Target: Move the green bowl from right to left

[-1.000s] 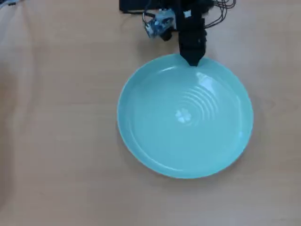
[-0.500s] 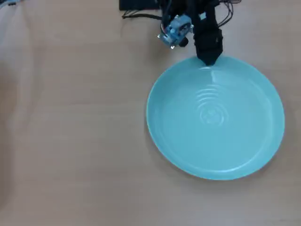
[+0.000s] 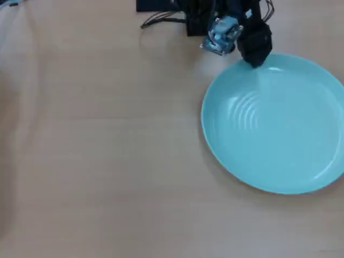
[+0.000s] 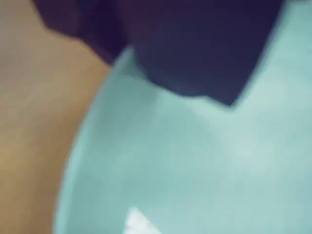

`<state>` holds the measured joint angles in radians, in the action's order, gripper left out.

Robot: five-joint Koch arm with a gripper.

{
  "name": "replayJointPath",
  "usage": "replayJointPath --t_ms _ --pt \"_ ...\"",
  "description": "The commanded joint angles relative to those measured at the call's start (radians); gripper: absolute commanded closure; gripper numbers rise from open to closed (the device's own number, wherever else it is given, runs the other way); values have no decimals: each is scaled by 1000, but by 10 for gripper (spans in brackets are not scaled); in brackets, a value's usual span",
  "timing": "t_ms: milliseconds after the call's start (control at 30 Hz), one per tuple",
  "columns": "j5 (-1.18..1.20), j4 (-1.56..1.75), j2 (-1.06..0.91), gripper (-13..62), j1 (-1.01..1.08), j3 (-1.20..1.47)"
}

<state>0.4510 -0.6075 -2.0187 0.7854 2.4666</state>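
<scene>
The green bowl (image 3: 274, 123) is a wide, shallow, pale turquoise dish lying flat on the wooden table (image 3: 107, 161) at the right of the overhead view; its right rim is cut off by the frame edge. My black gripper (image 3: 253, 58) sits at the bowl's far rim, its tip overlapping the edge. In the blurred wrist view a dark jaw (image 4: 195, 73) lies over the bowl's (image 4: 195, 165) rim and inner surface. The other jaw shows outside the rim, so the gripper grips the rim.
The arm's base and motor (image 3: 220, 29) stand at the top middle of the overhead view, with black cables (image 3: 161, 21) trailing to the left. Bare wooden tabletop stretches across the left and bottom.
</scene>
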Motion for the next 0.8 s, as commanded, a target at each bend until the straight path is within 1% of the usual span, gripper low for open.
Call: replayJointPath --t_ms 0,467,767 --pt "-23 100 18 571 -41 -117" --pt "-20 106 84 570 -193 -140" --pt "-18 117 84 570 -207 -138"
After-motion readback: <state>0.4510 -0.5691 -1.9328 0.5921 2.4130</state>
